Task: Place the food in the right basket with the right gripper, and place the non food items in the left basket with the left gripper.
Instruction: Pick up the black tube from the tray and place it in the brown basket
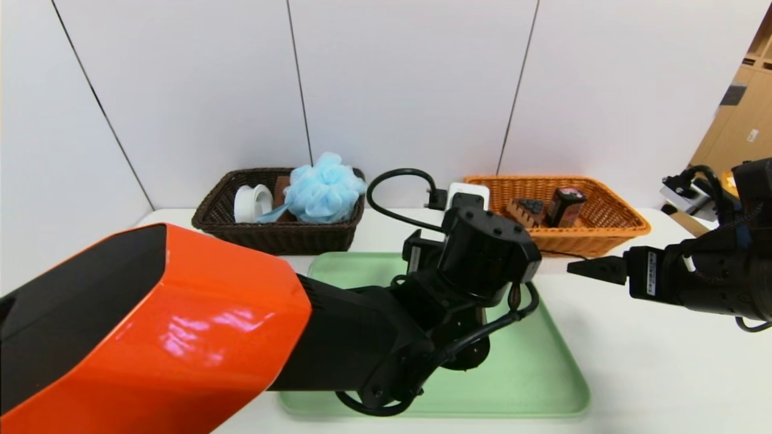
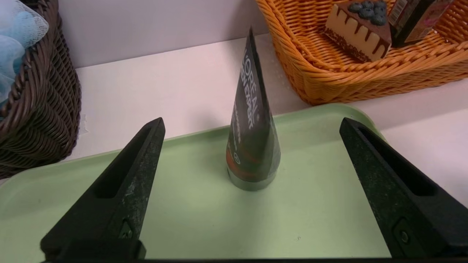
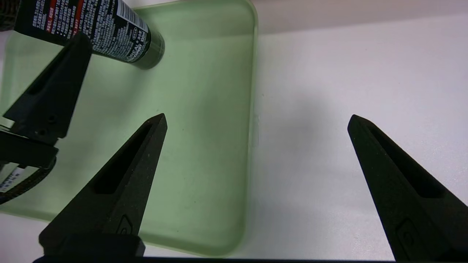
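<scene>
Left wrist view shows the left gripper (image 2: 252, 186) spread wide, framing the black cone-shaped tube (image 2: 251, 138) upright mid-frame on the green tray (image 2: 182, 219). Likely next: advance, close, carry to the left basket (image 2: 44, 109). The right gripper (image 3: 256, 182) hangs wide, empty.

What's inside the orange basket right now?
The orange basket holds the cake wedge and the black carton. Its floor behind them is hidden.
</scene>
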`<state>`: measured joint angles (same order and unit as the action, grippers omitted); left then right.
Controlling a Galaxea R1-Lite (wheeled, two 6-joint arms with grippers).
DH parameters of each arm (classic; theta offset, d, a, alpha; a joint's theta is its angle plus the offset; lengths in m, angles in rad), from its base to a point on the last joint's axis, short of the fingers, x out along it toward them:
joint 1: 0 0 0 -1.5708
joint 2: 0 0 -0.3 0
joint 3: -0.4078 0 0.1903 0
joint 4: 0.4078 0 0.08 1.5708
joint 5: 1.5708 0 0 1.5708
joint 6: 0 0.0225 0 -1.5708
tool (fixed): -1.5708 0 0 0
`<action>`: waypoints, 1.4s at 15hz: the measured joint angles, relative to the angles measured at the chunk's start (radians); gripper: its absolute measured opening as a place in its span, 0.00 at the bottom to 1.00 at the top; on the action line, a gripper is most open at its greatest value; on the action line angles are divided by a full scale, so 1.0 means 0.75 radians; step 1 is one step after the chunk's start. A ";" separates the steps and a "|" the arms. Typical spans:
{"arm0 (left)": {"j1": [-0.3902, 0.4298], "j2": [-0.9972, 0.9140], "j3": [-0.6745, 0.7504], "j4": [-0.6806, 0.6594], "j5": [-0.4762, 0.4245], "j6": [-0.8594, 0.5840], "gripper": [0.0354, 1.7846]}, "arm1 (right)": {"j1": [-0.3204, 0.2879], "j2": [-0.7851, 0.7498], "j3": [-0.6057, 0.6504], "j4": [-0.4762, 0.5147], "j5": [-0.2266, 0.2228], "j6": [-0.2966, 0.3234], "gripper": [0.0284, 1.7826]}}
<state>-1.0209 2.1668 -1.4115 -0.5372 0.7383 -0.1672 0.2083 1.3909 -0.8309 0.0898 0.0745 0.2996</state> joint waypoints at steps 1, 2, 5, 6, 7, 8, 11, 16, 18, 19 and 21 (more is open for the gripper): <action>-0.004 0.012 -0.002 -0.004 0.011 0.000 0.94 | 0.000 -0.001 0.000 0.001 0.000 0.000 0.96; -0.007 0.026 -0.004 -0.028 0.014 0.001 0.94 | 0.000 -0.002 0.001 0.000 0.000 -0.001 0.96; -0.011 0.062 -0.004 -0.099 0.017 0.045 0.94 | 0.000 -0.003 0.002 0.003 0.001 -0.001 0.96; -0.011 0.075 -0.004 -0.120 0.017 0.067 0.94 | 0.000 -0.003 0.006 0.001 0.001 -0.001 0.96; -0.010 0.087 -0.004 -0.143 0.018 0.087 0.94 | 0.000 -0.003 0.007 0.001 0.001 -0.001 0.96; -0.011 0.099 -0.005 -0.172 0.019 0.110 0.94 | 0.000 -0.002 0.010 0.001 0.001 -0.001 0.96; -0.008 0.137 -0.007 -0.239 0.028 0.148 0.94 | 0.000 0.001 0.009 0.001 0.002 -0.003 0.96; 0.030 0.208 -0.109 -0.244 0.052 0.149 0.94 | 0.000 0.003 0.015 0.000 0.002 -0.005 0.96; 0.039 0.234 -0.133 -0.245 0.052 0.148 0.94 | -0.001 0.004 0.016 0.000 0.000 -0.004 0.96; 0.046 0.246 -0.138 -0.247 0.052 0.147 0.94 | -0.001 0.004 0.016 -0.001 0.001 -0.004 0.96; 0.062 0.268 -0.146 -0.268 0.053 0.150 0.94 | -0.002 0.004 0.018 0.000 0.001 -0.005 0.96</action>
<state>-0.9740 2.3679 -1.5211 -0.7383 0.7779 -0.0551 0.2068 1.3940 -0.8177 0.0898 0.0755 0.2962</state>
